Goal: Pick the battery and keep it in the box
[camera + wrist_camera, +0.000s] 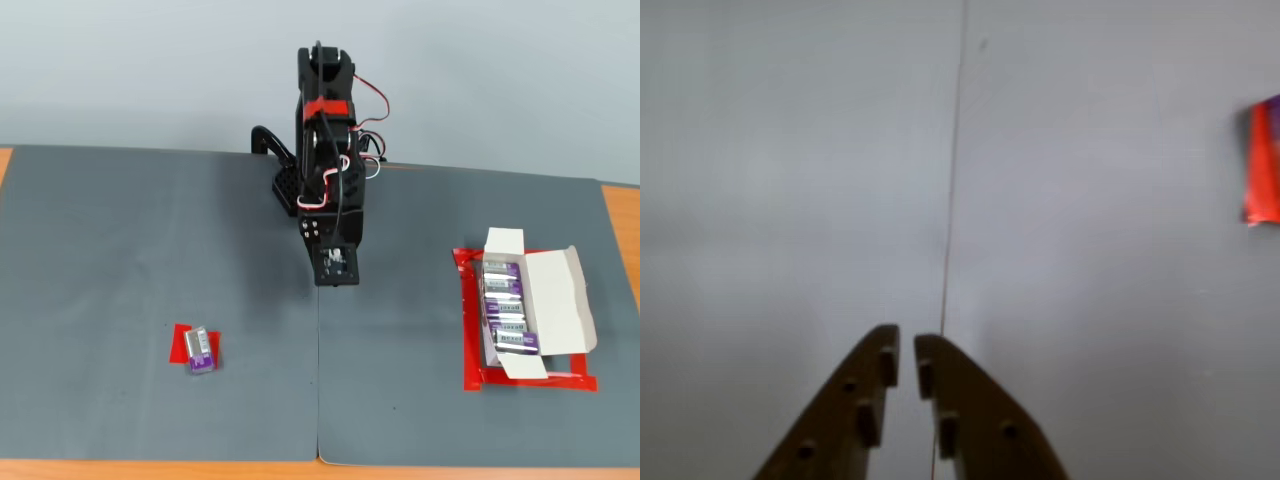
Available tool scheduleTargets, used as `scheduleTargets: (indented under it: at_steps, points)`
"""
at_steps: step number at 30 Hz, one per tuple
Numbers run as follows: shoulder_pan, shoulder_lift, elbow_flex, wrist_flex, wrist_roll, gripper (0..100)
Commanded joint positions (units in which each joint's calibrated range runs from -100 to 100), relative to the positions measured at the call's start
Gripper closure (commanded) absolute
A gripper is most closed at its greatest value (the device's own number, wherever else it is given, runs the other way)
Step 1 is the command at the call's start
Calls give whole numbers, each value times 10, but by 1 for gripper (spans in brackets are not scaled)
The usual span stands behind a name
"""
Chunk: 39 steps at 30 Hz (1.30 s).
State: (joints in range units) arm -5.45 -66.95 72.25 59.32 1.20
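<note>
A small purple battery (201, 349) with a silver-white face lies on a flat red patch (180, 335) at the left front of the grey mat. In the wrist view that patch (1262, 165) shows at the right edge with a sliver of purple on it. The white box (560, 300) sits at the right with its flaps folded out and several like batteries (505, 305) in a row inside. My gripper (335, 280) hangs over the middle of the mat, far from both. Its brown fingers (906, 342) are shut, almost touching, with nothing between them.
Red tape (470, 360) outlines the spot under the box. A seam (318, 380) between the two grey mats runs straight below the gripper. The arm's black base (290, 190) stands at the back centre. Wooden table edge (620, 210) shows at the far right.
</note>
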Motion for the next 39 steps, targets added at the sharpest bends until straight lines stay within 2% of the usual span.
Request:
scheduleTargets:
  at_steps: [1, 4, 18, 29, 39]
  points:
    - [36, 83, -118, -9, 2, 98]
    - [71, 146, -182, -9, 16, 98]
    - [210, 402, -379, -10, 168, 98]
    - [258, 564, -491, -89, 222, 98]
    - [265, 655, -552, -98, 225, 96]
